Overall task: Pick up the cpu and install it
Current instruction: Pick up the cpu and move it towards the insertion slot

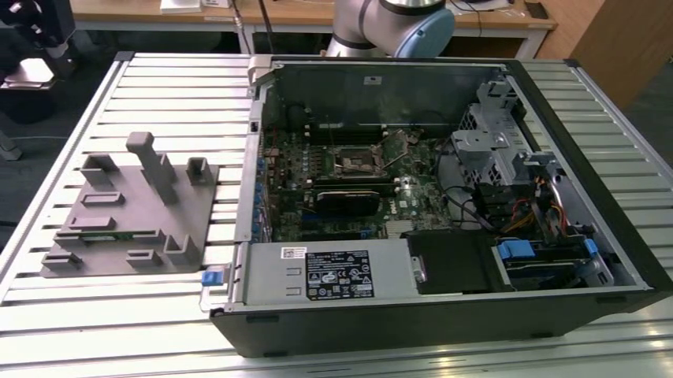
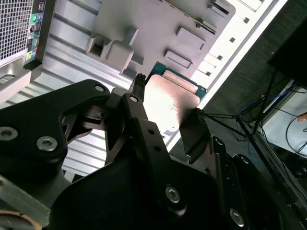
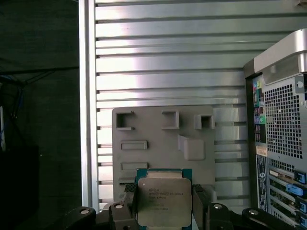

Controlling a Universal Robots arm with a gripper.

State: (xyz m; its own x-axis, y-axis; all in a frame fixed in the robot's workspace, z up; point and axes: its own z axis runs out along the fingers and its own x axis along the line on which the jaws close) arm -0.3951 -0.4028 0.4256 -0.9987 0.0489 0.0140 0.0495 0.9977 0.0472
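The cpu (image 3: 160, 206) is gripped at two opposite edges by the gripper (image 3: 164, 191) — clenched on it; the tray (image 3: 153, 129) is seen beyond it, on the table (image 3: 168, 57).

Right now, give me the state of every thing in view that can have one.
cpu: held by two edges, clear of the grey tray
gripper: shut on the cpu
grey tray: flat on the slatted table, beside the computer case
computer case: on its side, side panel off, inside exposed
motherboard socket: cannot tell whether open or closed
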